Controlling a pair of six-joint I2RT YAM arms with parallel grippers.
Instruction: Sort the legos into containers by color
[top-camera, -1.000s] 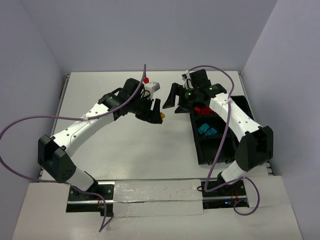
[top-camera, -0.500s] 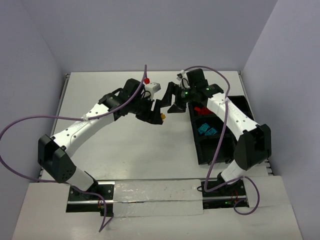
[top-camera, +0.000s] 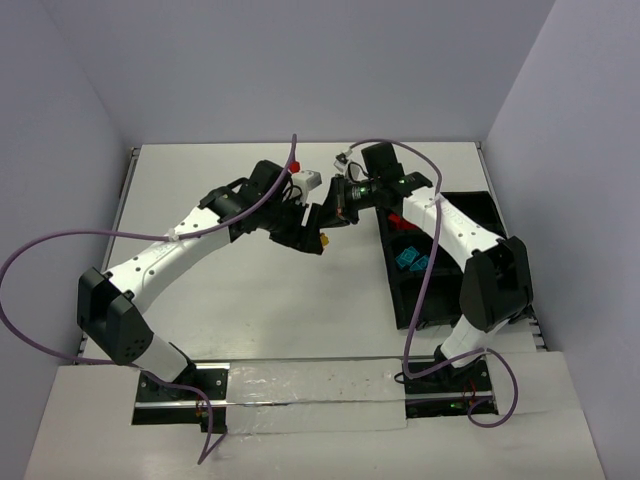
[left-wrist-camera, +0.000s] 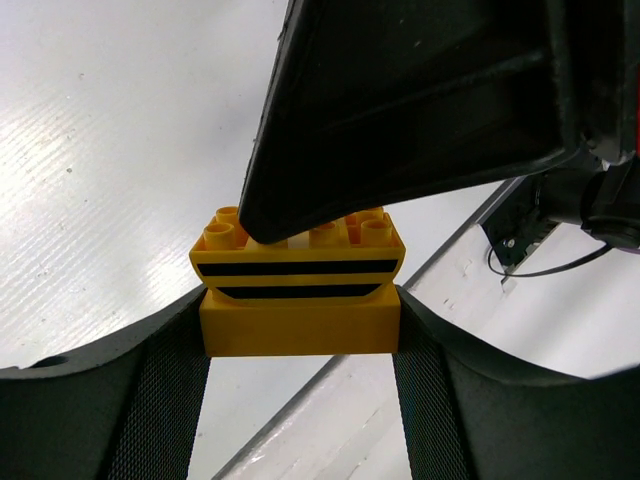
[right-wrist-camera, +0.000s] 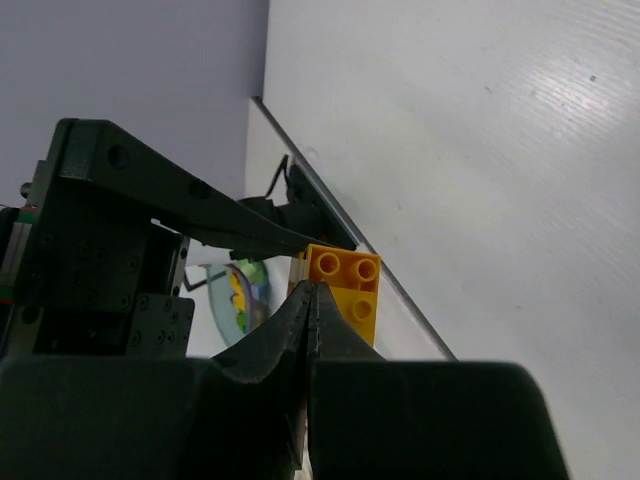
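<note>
Over the middle of the table (top-camera: 250, 300), toward its far side, the two hands meet at one yellow brick (left-wrist-camera: 300, 300), black-striped on its upper half. The left hand (left-wrist-camera: 300, 335) grips it, one finger pressed against each side. The right hand (right-wrist-camera: 312, 292) has its fingers drawn together, tips against the brick's studded top, hiding some studs from the left wrist view. On the right stands one black tray (top-camera: 428, 300) of joined bins. Red bricks (top-camera: 400, 218) lie in the far bin, partly hidden under the right arm (top-camera: 450, 225), with about two cyan bricks (top-camera: 412, 262) in the next. The left arm (top-camera: 170, 250) stretches forward and rightward; the right arm bends leftward over the tray.
</note>
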